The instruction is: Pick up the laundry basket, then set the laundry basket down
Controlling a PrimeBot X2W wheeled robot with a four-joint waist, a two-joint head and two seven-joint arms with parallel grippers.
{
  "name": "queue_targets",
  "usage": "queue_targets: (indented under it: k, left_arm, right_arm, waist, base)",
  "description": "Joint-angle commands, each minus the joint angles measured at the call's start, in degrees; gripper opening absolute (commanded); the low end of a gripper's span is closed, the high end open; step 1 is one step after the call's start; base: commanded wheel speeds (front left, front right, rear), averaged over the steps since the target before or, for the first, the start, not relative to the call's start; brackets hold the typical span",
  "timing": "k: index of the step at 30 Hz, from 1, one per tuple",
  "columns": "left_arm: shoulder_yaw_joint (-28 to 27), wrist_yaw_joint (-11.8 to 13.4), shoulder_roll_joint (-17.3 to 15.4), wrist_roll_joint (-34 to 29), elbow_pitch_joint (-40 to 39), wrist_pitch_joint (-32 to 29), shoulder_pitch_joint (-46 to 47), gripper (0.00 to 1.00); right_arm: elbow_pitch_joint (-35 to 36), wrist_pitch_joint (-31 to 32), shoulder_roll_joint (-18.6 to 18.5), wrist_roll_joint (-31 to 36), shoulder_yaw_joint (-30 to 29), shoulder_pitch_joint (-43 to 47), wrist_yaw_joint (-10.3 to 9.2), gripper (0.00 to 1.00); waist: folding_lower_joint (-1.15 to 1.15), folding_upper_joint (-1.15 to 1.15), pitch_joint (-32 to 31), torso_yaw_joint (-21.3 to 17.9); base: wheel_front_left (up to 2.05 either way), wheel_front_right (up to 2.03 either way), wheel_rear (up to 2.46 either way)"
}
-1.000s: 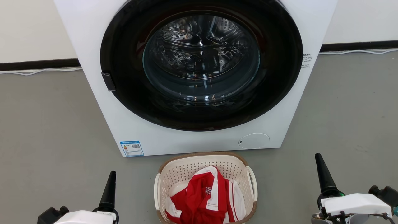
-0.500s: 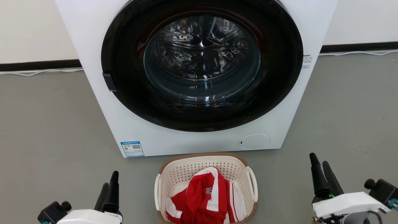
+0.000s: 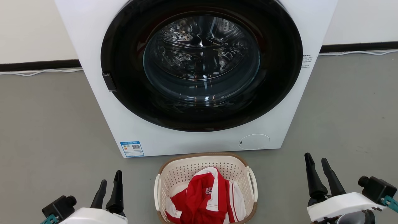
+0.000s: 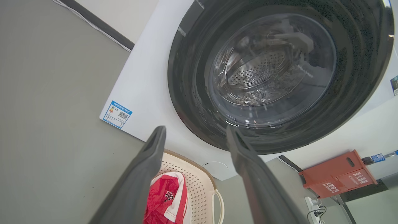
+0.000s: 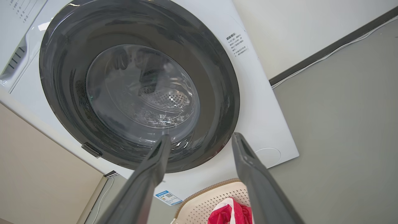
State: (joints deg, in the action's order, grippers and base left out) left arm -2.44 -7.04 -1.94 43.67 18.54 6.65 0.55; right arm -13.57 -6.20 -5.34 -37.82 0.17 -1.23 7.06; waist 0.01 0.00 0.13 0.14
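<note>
Cream laundry basket (image 3: 199, 166) between left gripper (image 3: 111, 176) and right gripper (image 3: 315, 156), touching neither, both jaws wide, empty, orange-red box (image 4: 337, 174) in left wrist view

On my head view the laundry basket (image 3: 186, 169) runs off the bottom edge, so I can't see its near end. The red and white garment (image 3: 202, 199) covers most of its floor. The washer (image 3: 99, 93) is cut off at the top. The print on its blue label (image 3: 131, 148) and its side label (image 3: 306, 60) is too small for me to read. The left gripper (image 3: 111, 176) and right gripper (image 3: 315, 156) lose their wrists past the bottom edge. On the left wrist view, that gripper's finger (image 4: 140, 177) hides part of the basket.
</note>
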Motion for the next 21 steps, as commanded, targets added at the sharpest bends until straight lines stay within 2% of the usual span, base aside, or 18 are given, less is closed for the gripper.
queue_targets:
  k: [1,21]
  left_arm:
    - [-0.9,0.2,-0.6,-3.0,-1.9,0.9,2.8,1.0]
    - [-1.0,0.6,-0.8,-16.9,-2.4,4.0,2.7,1.0]
  right_arm:
    - [1.9,-1.3,-1.0,2.3,1.1,-2.0,0.27,1.0]
    - [0.6,-4.5,-1.0,15.0,1.4,-2.3,0.34,1.0]
  waist:
    - [0.0,0.0,0.0,0.0]
    - [0.0,0.0,0.0,-0.2]
  base:
    - [0.0,0.0,0.0]
    - [0.0,0.0,0.0]
